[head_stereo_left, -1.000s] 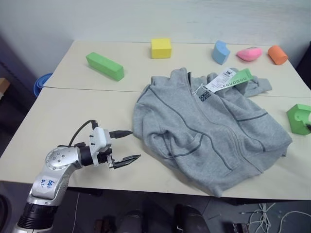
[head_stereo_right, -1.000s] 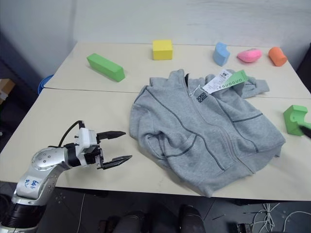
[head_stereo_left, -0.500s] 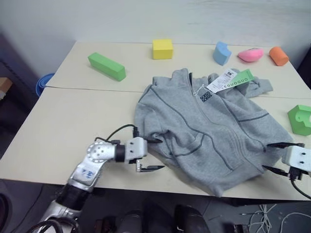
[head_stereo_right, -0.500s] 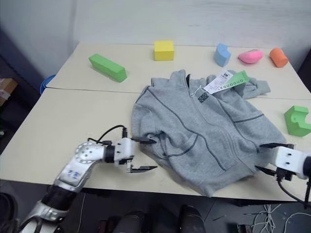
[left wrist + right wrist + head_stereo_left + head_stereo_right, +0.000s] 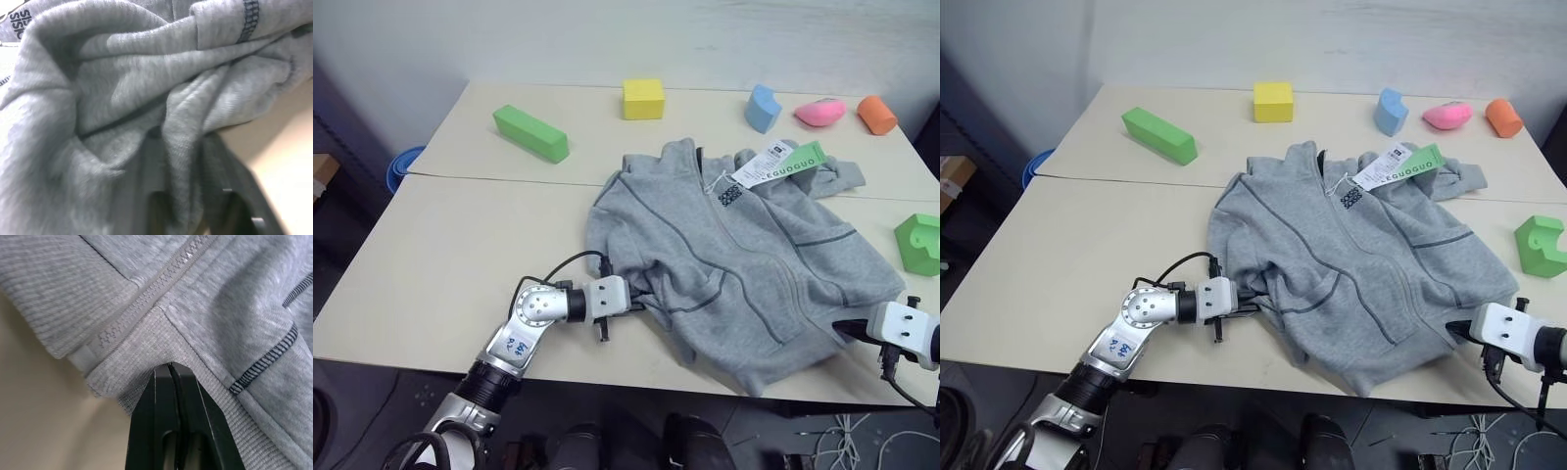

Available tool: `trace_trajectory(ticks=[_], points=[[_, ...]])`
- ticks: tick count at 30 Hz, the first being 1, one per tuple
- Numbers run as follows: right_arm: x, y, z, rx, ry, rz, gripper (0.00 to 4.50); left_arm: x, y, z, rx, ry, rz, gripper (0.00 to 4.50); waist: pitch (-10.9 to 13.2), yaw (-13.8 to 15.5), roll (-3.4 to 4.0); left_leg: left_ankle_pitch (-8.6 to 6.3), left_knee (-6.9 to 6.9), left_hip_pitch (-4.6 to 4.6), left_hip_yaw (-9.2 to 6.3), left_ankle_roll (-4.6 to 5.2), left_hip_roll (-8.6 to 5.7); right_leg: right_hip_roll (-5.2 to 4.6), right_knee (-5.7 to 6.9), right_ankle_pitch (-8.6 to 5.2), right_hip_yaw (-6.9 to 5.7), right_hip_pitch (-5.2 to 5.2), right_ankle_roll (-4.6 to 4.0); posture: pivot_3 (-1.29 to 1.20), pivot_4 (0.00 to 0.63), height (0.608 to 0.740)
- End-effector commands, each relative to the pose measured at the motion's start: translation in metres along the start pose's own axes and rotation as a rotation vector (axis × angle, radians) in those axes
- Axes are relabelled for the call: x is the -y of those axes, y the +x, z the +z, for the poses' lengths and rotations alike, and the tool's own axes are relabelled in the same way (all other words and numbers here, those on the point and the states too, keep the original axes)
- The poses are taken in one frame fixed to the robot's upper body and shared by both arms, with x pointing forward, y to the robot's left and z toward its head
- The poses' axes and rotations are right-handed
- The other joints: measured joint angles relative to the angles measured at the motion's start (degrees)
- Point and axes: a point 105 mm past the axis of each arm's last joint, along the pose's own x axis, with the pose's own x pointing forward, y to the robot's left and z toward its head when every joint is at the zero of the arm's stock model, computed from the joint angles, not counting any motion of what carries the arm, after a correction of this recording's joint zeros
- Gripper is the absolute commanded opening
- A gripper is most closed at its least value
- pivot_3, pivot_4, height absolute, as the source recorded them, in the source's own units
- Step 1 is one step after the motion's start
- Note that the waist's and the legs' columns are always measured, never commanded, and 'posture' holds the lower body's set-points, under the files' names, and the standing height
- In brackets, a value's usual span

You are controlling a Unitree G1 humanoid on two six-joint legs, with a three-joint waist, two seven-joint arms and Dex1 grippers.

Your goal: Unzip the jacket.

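The light grey jacket [image 5: 744, 255] lies zipped and rumpled on the table, with white-and-green hang tags [image 5: 778, 162] at its collar. My left gripper [image 5: 634, 306] is at the jacket's near left edge, shut on a bunched fold of fleece; the left wrist view has the fold squeezed between the dark fingers [image 5: 154, 161]. My right gripper [image 5: 842, 328] is at the bottom hem on the right. Its fingers [image 5: 156, 396] are pressed together, the tips pinching the ribbed hem just beside the lower end of the zipper [image 5: 156, 289].
Foam blocks stand along the far edge: a long green one [image 5: 530, 132], a yellow cube [image 5: 643, 98], a blue one [image 5: 761, 106], a pink one [image 5: 819, 111] and an orange one [image 5: 875, 114]. Another green block [image 5: 920, 243] sits at the right edge. A seam [image 5: 499, 180] joins two tables.
My left gripper slid right into the jacket's left fold and shut on it. My right gripper came into view, reached the hem beside the zipper's end and shut.
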Motion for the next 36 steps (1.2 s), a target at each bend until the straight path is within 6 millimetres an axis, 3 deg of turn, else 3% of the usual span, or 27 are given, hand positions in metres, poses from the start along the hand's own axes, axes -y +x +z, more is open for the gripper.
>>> trace_trajectory(ticks=[1,3,6,12,16,18,20,24,28,29,34,36], points=[[0.023,-0.016,0.006,0.002,0.078,-0.135,0.0,0.011,-0.006,0.02,0.119,-0.035,-0.059,0.03,-0.01,0.0,0.01,0.0,0.0,-0.01,0.0,0.0,0.0,-0.01,0.0,0.0,0.0,-0.01,0.0,0.0,0.15,0.74],[0.023,-0.018,0.026,0.109,0.204,-0.142,0.0,0.013,-0.012,0.026,0.16,-0.066,-0.06,0.03,-0.02,0.02,0.04,0.0,0.0,-0.04,-0.02,0.0,0.0,-0.02,0.0,0.0,0.0,-0.03,0.0,0.0,0.15,0.74],[0.005,-0.017,0.067,0.222,0.262,-0.022,0.6,0.014,-0.033,0.025,0.172,-0.148,-0.062,0.0,-0.02,-0.06,0.05,-0.01,0.05,-0.12,-0.22,-0.02,0.07,-0.02,0.0,0.0,0.06,-0.02,-0.02,0.0,0.15,0.74],[-0.008,-0.001,0.134,0.342,0.322,0.056,2.52,0.017,-0.071,0.019,0.106,-0.245,-0.068,1.77,-0.01,-0.05,0.03,-0.03,0.09,-0.14,-0.26,-0.04,0.11,-0.05,-0.03,0.01,0.32,-0.02,-0.08,0.0,0.15,0.74],[-0.044,0.02,0.169,0.359,0.466,0.23,3.91,0.014,-0.091,0.015,0.053,-0.209,-0.058,3.04,-0.01,0.18,0.01,-0.06,0.1,-0.25,-0.5,-0.1,0.16,-0.17,-0.13,0.0,0.29,-0.03,-0.11,0.0,0.15,0.74],[-0.068,0.033,0.177,0.336,0.503,0.302,4.48,0.009,-0.098,0.008,0.013,-0.188,-0.038,3.05,-0.01,0.29,-0.01,-0.07,0.11,-0.3,-0.63,-0.11,0.14,-0.16,-0.16,-0.01,0.18,-0.02,-0.13,0.0,0.15,0.74],[-0.082,0.046,0.178,0.299,0.514,0.298,4.48,0.002,-0.102,0.001,-0.025,-0.15,-0.015,3.05,-0.02,0.3,-0.01,-0.09,0.11,-0.4,-0.72,-0.13,0.1,-0.1,-0.21,-0.01,0.03,-0.02,-0.13,0.0,0.15,0.74],[-0.088,0.072,0.169,0.227,0.468,0.16,4.48,-0.017,-0.1,-0.008,-0.064,-0.051,0.022,3.05,-0.03,0.21,-0.04,-0.06,0.19,-0.47,-0.7,-0.08,-0.05,-0.02,-0.2,-0.01,-0.19,-0.02,-0.13,0.0,0.15,0.74],[-0.098,0.084,0.155,0.133,0.401,0.109,4.5,-0.034,-0.082,-0.007,-0.038,0.045,-0.009,3.8,-0.07,0.34,-0.11,-0.06,0.34,-0.5,-0.71,-0.06,-0.08,0.0,-0.08,0.0,-0.3,-0.03,-0.11,0.0,0.15,0.74],[-0.099,0.085,0.154,0.125,0.408,0.101,4.5,-0.038,-0.076,-0.007,-0.034,0.073,-0.025,3.8,-0.14,0.32,-0.22,-0.06,0.35,-0.49,-0.7,-0.06,-0.08,0.01,-0.06,0.0,-0.31,-0.02,-0.1,0.0,0.15,0.74],[-0.098,0.079,0.15,0.113,0.425,0.067,2.78,-0.06,-0.053,-0.015,-0.083,0.154,-0.054,3.84,-0.28,0.03,-0.49,-0.05,0.38,-0.47,-0.64,-0.06,-0.06,0.11,-0.01,0.01,-0.44,-0.02,-0.09,0.0,0.15,0.74],[-0.098,0.073,0.146,0.108,0.436,0.06,2.35,-0.069,-0.047,-0.02,-0.125,0.187,-0.054,3.84,-0.27,0.19,-0.51,-0.05,0.38,-0.46,-0.63,-0.06,-0.06,0.12,0.01,0.01,-0.45,-0.02,-0.09,0.0,0.15,0.74]])
